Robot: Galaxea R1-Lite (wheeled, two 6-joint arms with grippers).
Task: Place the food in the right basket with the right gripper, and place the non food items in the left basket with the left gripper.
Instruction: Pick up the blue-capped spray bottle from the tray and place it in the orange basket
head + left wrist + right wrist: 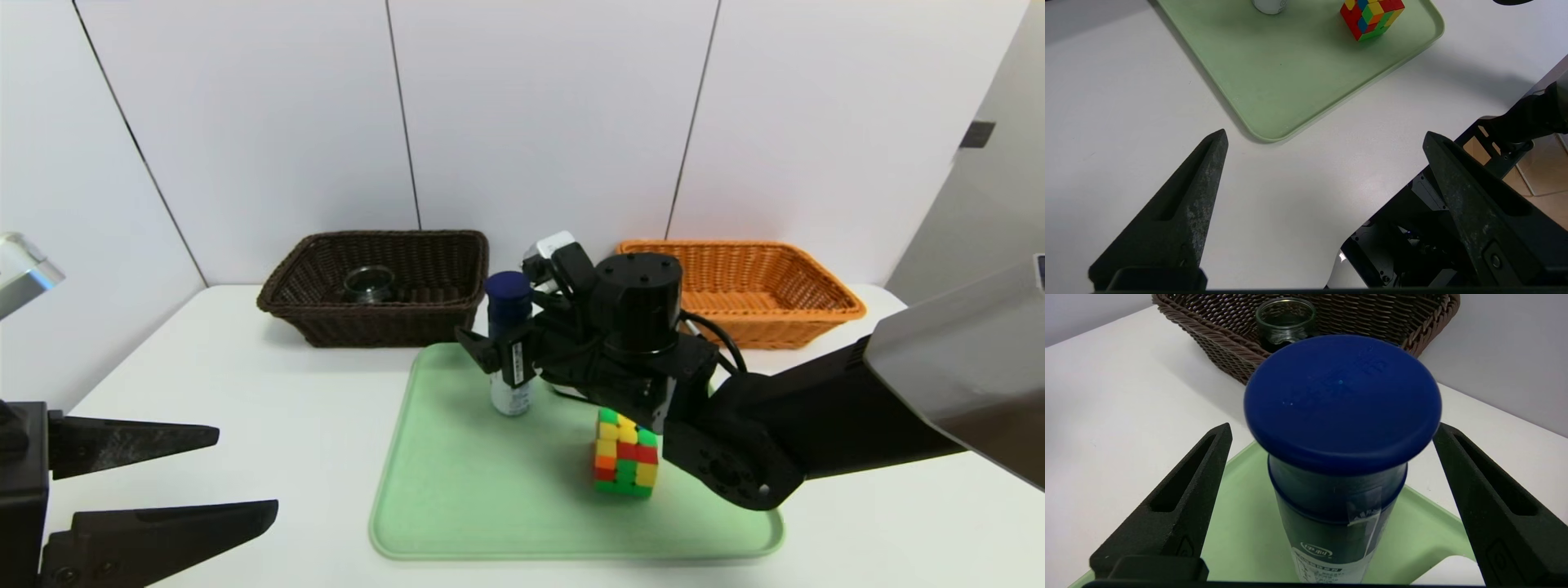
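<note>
At frame centre, the open right hand [500,353] straddles the upright blue-capped cylindrical bottle [509,343]; the left hand [245,474] waits open, lower left.

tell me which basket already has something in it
The dark brown basket, on the robot's left: a small glass jar sits inside it. The orange basket on the right shows nothing inside.

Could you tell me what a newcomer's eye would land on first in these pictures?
Probably the right claw, open and straddling the upright blue-capped bottle at the far side of the green tray. Next comes the bright puzzle cube on the same tray, just beside that arm. The left claw is open over the table's near left corner.
</note>
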